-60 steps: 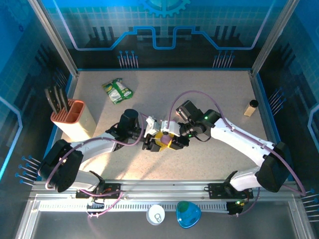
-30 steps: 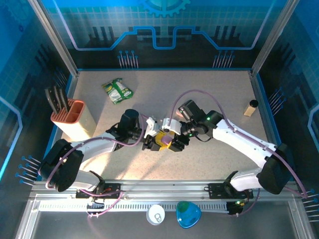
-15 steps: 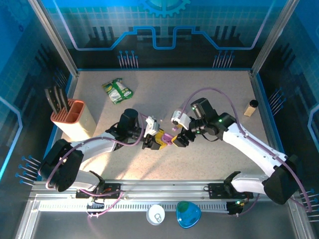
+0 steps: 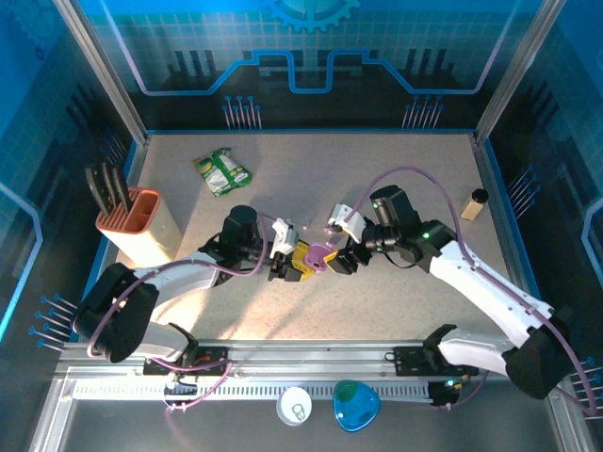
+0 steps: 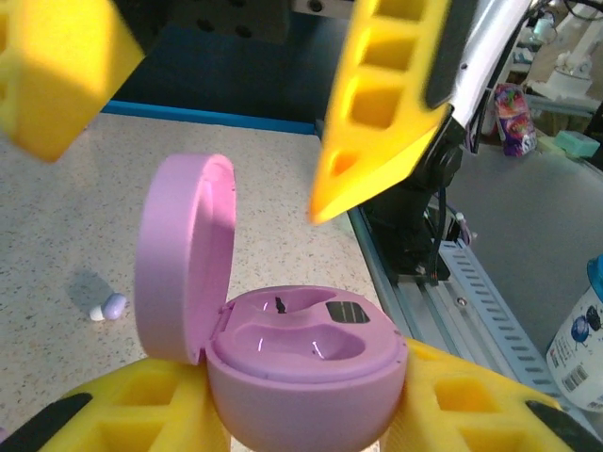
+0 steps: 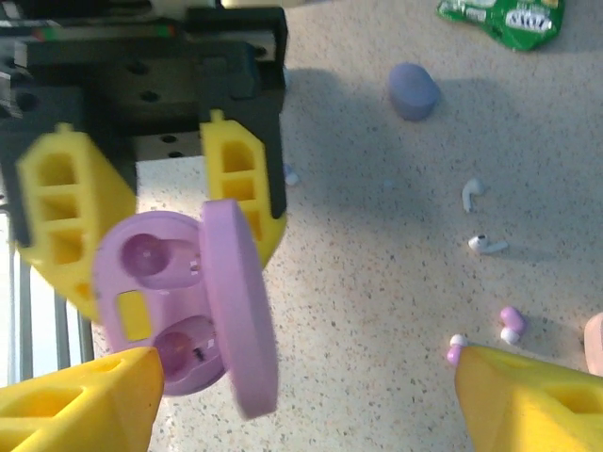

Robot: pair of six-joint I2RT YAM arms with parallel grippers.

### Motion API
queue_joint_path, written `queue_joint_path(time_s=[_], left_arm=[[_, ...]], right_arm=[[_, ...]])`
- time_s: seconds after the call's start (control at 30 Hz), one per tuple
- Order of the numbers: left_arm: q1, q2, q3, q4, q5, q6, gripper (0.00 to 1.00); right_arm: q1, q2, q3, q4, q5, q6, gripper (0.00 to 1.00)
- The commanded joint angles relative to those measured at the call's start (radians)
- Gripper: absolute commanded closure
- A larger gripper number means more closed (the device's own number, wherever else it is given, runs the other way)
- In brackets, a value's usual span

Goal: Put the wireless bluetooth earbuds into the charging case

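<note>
I have the left gripper [image 4: 301, 265] clamped on the open purple case [image 5: 306, 367]. Its yellow fingers [image 6: 66, 221] press the base from both sides, near the middle of the table [image 4: 415, 169]. The lid [image 5: 184, 259] is swung up on its hinge and stands roughly upright in the left wrist view. Both wells in the base show bare plastic.

The right gripper [image 4: 339, 258] hangs just beside the case on the lid side with its fingers [image 6: 80, 405] spread wide apart. In the left wrist view its yellow tips look clear of the case, one above the lid and one above the base.

The earbuds are all loose on the tabletop, apart from the case. Through the right wrist camera I see two white earbuds [image 6: 488, 246] lying close together. Two pale purple earbuds [image 6: 511, 322] sit nearer my right gripper's far finger. The left wrist camera shows one pale purple earbud [image 5: 106, 307] on the table beyond the lid.

A second case [image 6: 412, 90], purple and shut, lies under my left arm, in front of a green packet [image 4: 222, 171]. A knife block [image 4: 141, 224] stands at the table's left side, and a small bottle [image 4: 474, 203] stands near its right edge, both well apart from the grippers.
</note>
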Motion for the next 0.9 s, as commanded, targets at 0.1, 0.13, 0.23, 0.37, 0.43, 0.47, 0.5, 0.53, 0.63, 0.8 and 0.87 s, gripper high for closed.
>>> queue_joint_path(time_s=[0.1, 0.13, 0.23, 0.37, 0.43, 0.47, 0.5, 0.53, 0.63, 0.8, 0.87], left_arm=[[0.051, 0.048, -0.069, 0.357, 0.033, -0.203, 0.63], [0.060, 0.056, -0.079, 0.412, 0.031, -0.235, 0.64], [0.089, 0.090, -0.115, 0.624, 0.014, -0.344, 0.64], [0.127, 0.146, -0.132, 0.846, -0.001, -0.486, 0.65], [0.127, 0.148, -0.134, 0.852, -0.015, -0.473, 0.65], [0.128, 0.148, -0.135, 0.852, -0.024, -0.468, 0.65], [0.129, 0.147, -0.134, 0.852, -0.037, -0.464, 0.64], [0.129, 0.146, -0.135, 0.853, -0.051, -0.460, 0.64], [0.129, 0.138, -0.138, 0.852, -0.081, -0.449, 0.64], [0.129, 0.134, -0.142, 0.852, -0.091, -0.437, 0.64], [0.129, 0.128, -0.146, 0.852, -0.091, -0.434, 0.64]], right_arm=[[-0.034, -0.167, -0.110, 0.198, -0.091, 0.103, 0.17], [-0.046, -0.194, -0.135, 0.238, -0.082, 0.138, 0.17], [-0.100, -0.274, -0.214, 0.369, -0.008, 0.296, 0.17], [-0.209, -0.302, -0.277, 0.433, 0.177, 0.611, 0.20], [-0.253, -0.269, -0.282, 0.414, 0.173, 0.707, 0.22], [-0.258, -0.246, -0.285, 0.406, 0.185, 0.763, 0.23], [-0.259, -0.223, -0.289, 0.399, 0.194, 0.806, 0.23], [-0.256, -0.201, -0.295, 0.402, 0.205, 0.854, 0.24], [-0.246, -0.124, -0.328, 0.419, 0.240, 1.039, 0.28], [-0.118, 0.002, -0.420, 0.623, 0.363, 1.207, 0.33], [-0.074, 0.062, -0.437, 0.685, 0.412, 1.270, 0.35]])
